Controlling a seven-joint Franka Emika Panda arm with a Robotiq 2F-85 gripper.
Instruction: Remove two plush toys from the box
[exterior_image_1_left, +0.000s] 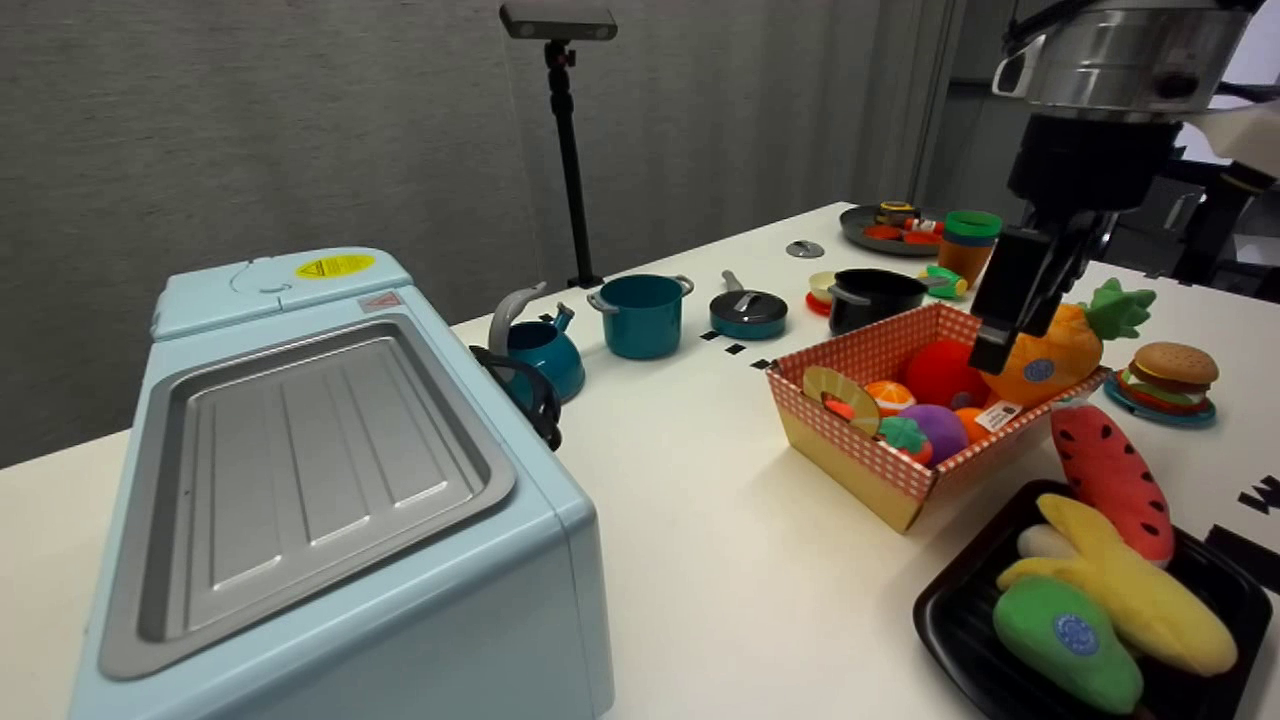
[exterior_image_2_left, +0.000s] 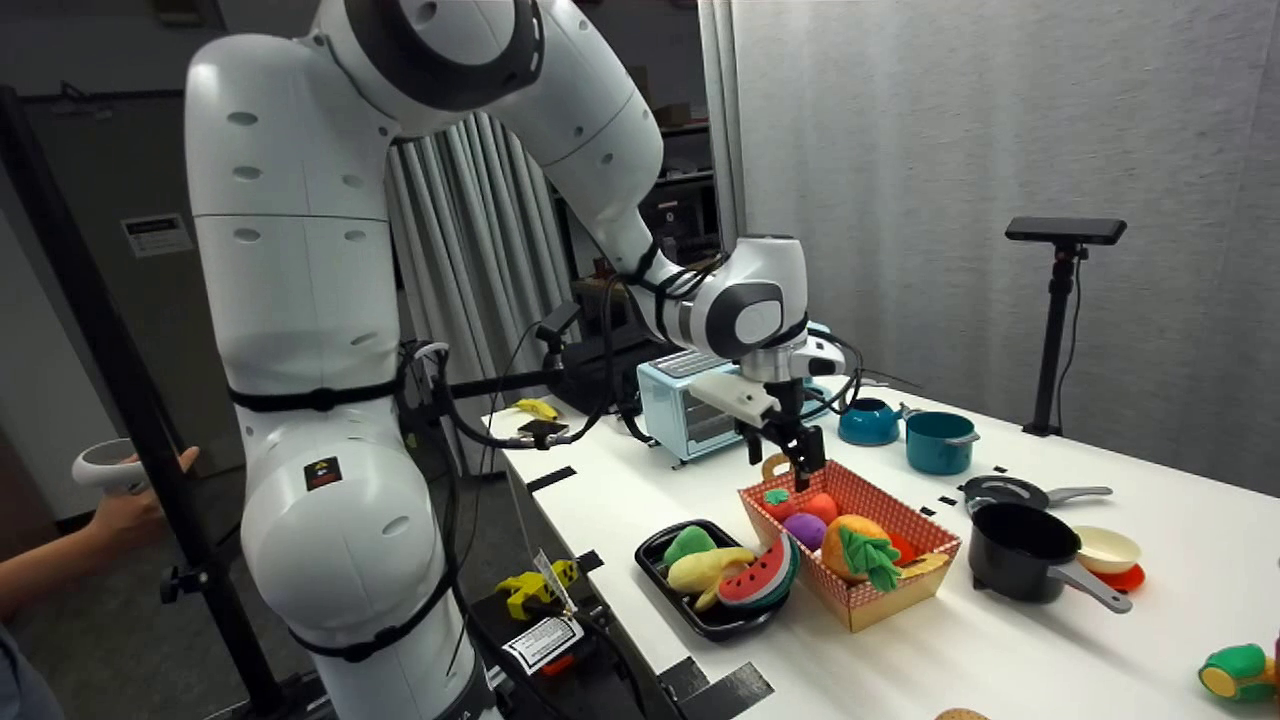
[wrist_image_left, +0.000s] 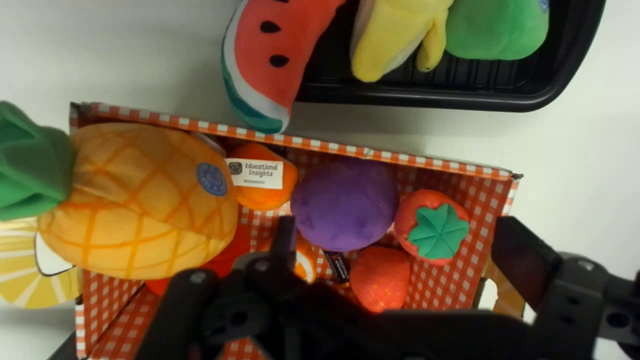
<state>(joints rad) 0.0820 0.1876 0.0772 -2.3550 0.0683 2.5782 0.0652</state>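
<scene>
Dark fingers (wrist_image_left: 520, 267) of the gripper (wrist_image_left: 397, 237) are closest in the wrist view, spread wide over one end of the box (wrist_image_left: 435, 162) and holding nothing. Inside the box, near one long wall, sits the purple plush (wrist_image_left: 345, 205); the round red plush (exterior_image_1_left: 940, 372), clearest in an exterior view, lies toward the box's other end, beside and seemingly partly under the pineapple plush (wrist_image_left: 145, 200). Both should be light, soft and forgiving, with cloth that grips rather than slides. I'd pinch the purple one across its fat middle, though the box's wall may leave little room for a fingertip. The round red one probably wants the pineapple plush shifted first. Within the box, the leafy red plush (wrist_image_left: 437, 230) crowds the purple one, and an orange plush (wrist_image_left: 265, 199), part covered by a paper label (wrist_image_left: 255, 174), sits on the opposite side. Just outside the box is the black tray (wrist_image_left: 425, 100); the watermelon plush (wrist_image_left: 270, 55) reaches from it to the box's rim, touching or not I can't tell. In the wrist view the gripper's bulk hides part of the box, and only red slivers, likely the round plush, show.
</scene>
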